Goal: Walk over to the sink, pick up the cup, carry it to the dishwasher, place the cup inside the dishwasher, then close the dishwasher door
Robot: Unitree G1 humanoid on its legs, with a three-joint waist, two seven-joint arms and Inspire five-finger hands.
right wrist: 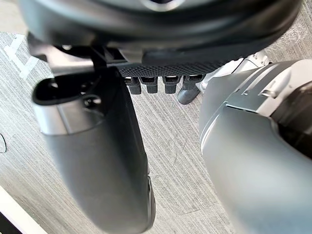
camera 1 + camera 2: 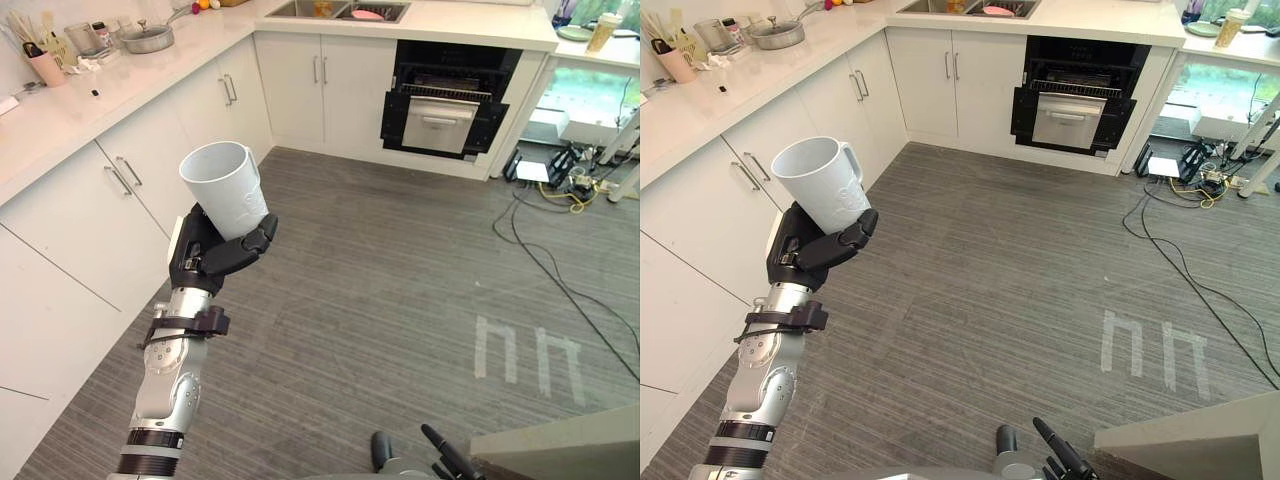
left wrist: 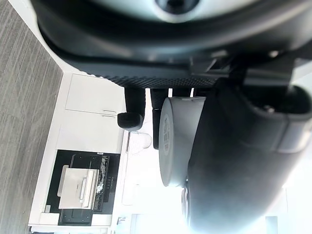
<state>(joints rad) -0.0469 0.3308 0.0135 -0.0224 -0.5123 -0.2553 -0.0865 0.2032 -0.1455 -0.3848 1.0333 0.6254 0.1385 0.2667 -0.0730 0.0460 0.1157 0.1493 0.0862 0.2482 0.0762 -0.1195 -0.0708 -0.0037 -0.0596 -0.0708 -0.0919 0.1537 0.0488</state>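
A white cup (image 2: 228,188) with a handle stands upright in my left hand (image 2: 215,255), whose fingers and thumb are curled round its lower part; I hold it raised over the floor beside the left cabinets. In the left wrist view the cup's base (image 3: 178,141) shows past the fingers. The dishwasher (image 2: 445,100) is across the room in the far cabinet run, a black opening with its rack showing and a silver front panel. The sink (image 2: 340,10) lies in the counter to the left of the dishwasher. My right hand (image 2: 440,455) hangs low at the bottom edge, fingers relaxed and empty.
White cabinets (image 2: 120,190) run along the left under a counter with a pan (image 2: 147,38) and a pink utensil pot (image 2: 45,65). Cables (image 2: 560,260) trail over the grey floor at the right, near white tape marks (image 2: 525,355). A beige surface (image 2: 560,450) fills the bottom right corner.
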